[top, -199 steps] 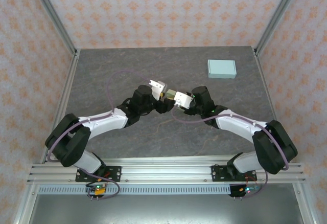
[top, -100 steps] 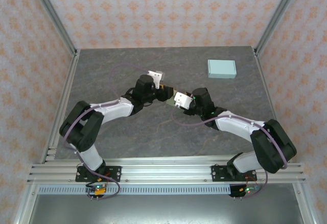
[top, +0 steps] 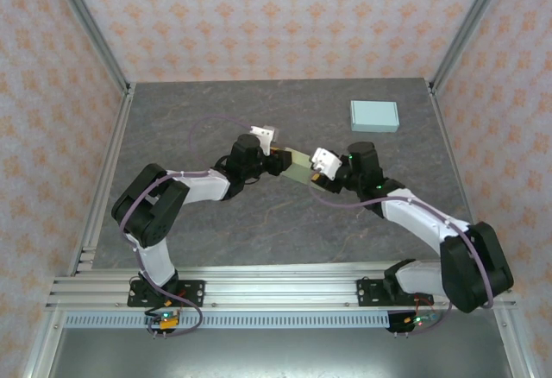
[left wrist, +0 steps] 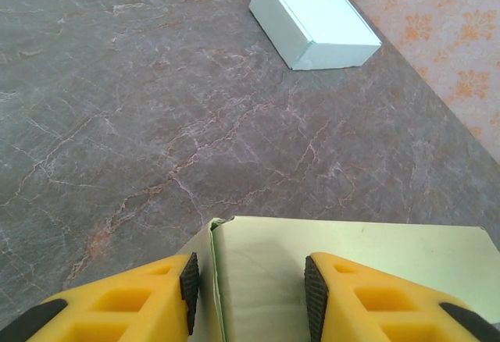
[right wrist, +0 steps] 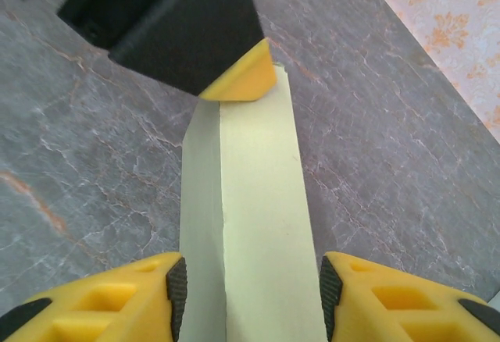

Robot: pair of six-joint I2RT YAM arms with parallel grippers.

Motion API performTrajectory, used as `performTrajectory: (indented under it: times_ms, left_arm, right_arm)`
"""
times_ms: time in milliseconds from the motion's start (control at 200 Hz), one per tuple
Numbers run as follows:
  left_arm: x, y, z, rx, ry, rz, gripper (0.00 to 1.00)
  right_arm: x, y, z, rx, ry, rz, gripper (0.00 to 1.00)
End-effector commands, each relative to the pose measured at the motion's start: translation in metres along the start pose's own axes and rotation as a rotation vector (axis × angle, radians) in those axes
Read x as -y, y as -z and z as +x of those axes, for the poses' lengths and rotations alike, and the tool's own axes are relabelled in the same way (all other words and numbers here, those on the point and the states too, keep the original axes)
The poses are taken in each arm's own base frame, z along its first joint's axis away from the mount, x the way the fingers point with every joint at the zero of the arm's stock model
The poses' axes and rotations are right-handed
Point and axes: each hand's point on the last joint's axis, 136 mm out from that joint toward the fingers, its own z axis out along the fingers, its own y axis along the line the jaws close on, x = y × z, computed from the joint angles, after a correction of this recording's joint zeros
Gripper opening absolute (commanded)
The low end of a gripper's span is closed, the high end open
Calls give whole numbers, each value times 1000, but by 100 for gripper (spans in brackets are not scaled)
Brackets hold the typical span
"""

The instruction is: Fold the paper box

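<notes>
The pale green paper box (top: 297,167) hangs between my two grippers over the middle of the table. My left gripper (top: 282,161) is at its left end. In the left wrist view the box (left wrist: 258,279) shows a folded side edge close to the left pad (left wrist: 189,287), and its top face runs on under the right finger; whether it is gripped is unclear. My right gripper (top: 318,169) is at the other end. In the right wrist view the box (right wrist: 258,201) lies between the open pads of that gripper (right wrist: 251,299), with a sliver of room on the right. The left gripper's fingertip (right wrist: 242,80) covers the box's far end.
A closed light blue box (top: 374,116) lies at the back right of the grey marbled table (top: 216,119), also in the left wrist view (left wrist: 316,22). Metal frame posts (top: 95,41) and patterned walls stand around the table on three sides.
My right gripper has widened and drawn back to the right, baring more of the box. My left gripper's jaws have narrowed at the box's end, and that arm's elbow has swung right.
</notes>
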Motion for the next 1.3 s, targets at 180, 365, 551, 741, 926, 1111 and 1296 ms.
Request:
performTrajectory:
  times_ms: [180,365,551,741,926,1111,1296]
  left_arm:
    - [-47,1,62,-168,27,-179,42]
    - [-48,0,63,-168,35,-182,43]
    - [-49,-1,62,-167,32,-183,43]
    - [-46,-1,57,-148,44,-176,45]
    - [-32,6,15,-55,78,-120,51]
    - [-26,1,8,-67,42,-101,51]
    - [-36,-4,36,-104,101,-92,51]
  right_arm:
    - [-46,-10,61,-175,-98,-202,47]
    - [-23,-3,37,-109,-76,-144,47]
    - [-3,16,-10,4,5,-115,49]
    - [-24,-9,57,-191,-23,-168,51]
    - [-27,-15,70,-208,-52,-143,51]
    - [-2,1,11,-39,-67,-92,58]
    - [35,28,-35,72,-79,-1,61]
